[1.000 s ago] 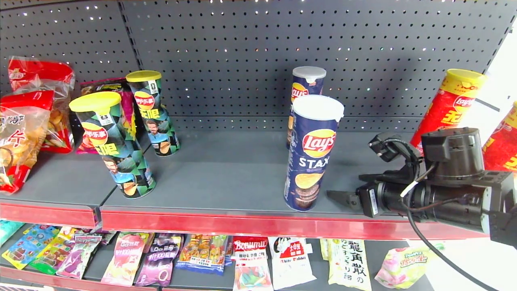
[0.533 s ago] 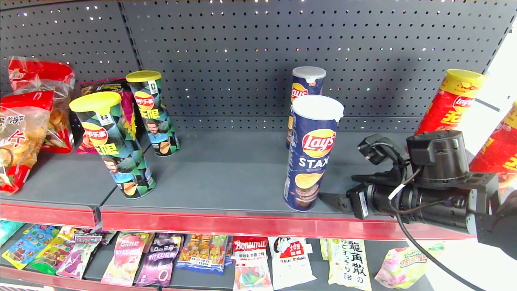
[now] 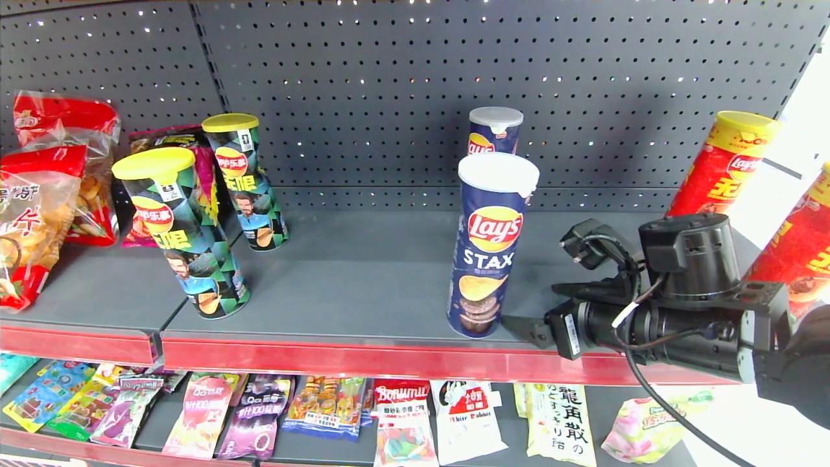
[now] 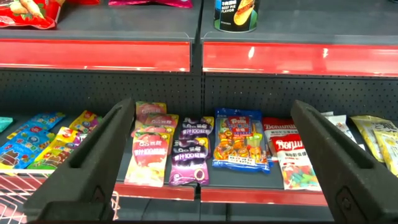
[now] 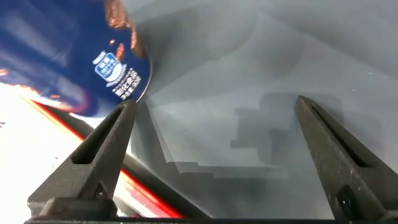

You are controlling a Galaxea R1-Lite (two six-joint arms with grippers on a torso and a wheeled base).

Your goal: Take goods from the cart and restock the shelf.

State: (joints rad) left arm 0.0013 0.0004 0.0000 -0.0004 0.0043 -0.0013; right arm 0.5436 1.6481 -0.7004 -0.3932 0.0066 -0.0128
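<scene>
A tall blue chips can [image 3: 485, 253] with a white lid stands near the front edge of the grey shelf [image 3: 363, 272], and a second blue can [image 3: 495, 130] stands behind it by the back wall. My right gripper [image 3: 545, 308] lies low over the shelf just right of the front can, open. One of its fingertips [image 3: 519, 323] sits at the can's base. In the right wrist view the blue can [image 5: 74, 56] is beside one fingertip [image 5: 124, 112], with bare shelf between the jaws. My left gripper [image 4: 211, 109] hangs open below, facing the lower shelf.
Two green cans with yellow lids [image 3: 185, 240] stand left of centre, with red snack bags [image 3: 39, 194] at the far left. Red cans [image 3: 723, 162] lean at the right end. Snack packets [image 3: 402, 415] lie on the lower shelf. Bare shelf lies between the green and blue cans.
My right gripper has slid left along the shelf front. The front blue can has shifted left with it. The rest of the shelf is unchanged.
</scene>
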